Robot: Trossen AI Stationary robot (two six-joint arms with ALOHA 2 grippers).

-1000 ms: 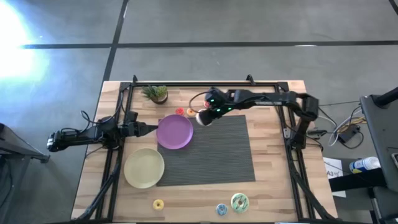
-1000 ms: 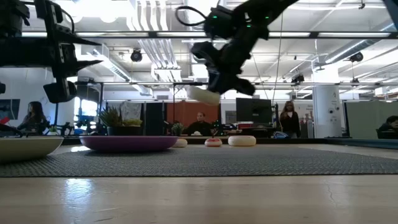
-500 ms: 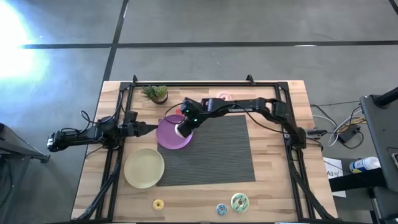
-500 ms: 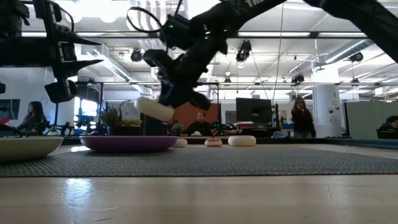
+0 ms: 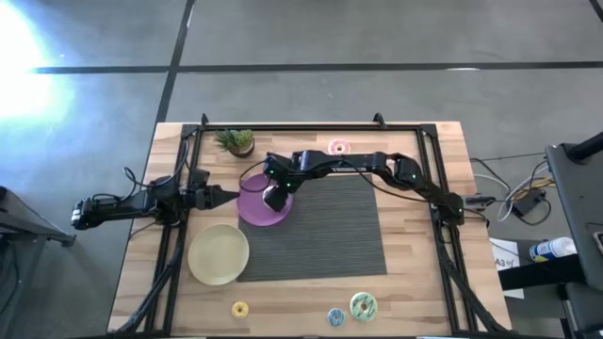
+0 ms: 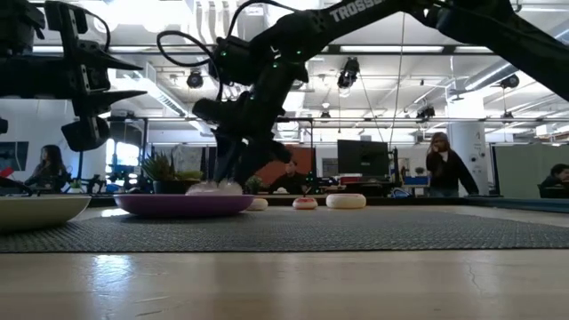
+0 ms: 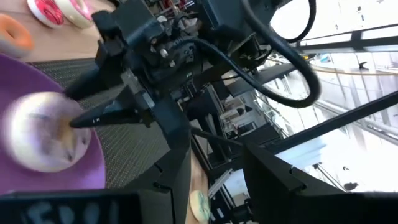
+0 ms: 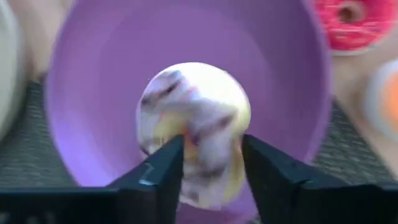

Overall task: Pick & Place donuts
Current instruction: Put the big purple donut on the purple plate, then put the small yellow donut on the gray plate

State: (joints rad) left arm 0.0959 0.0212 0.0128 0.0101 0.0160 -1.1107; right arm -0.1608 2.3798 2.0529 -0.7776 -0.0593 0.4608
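I'm working in what looks like a large open-plan office or robotics lab. Across the low view I see a high ceiling with exposed ducts and pipes (image 6: pixel 209 67), strip lights, and a dark monitor (image 6: pixel 360 158) at the back. A few people are out there: one seated at far left (image 6: pixel 49 166), one seated behind the plates (image 6: pixel 286 178), one standing at right (image 6: pixel 444 167). From above, the wooden surface (image 5: pixel 415 282) sits on a grey tiled floor (image 5: pixel 311 33), with a black frame bolted around it, loose cables (image 5: pixel 523 193) off the right edge and a small potted plant (image 5: pixel 236 141) in one corner.
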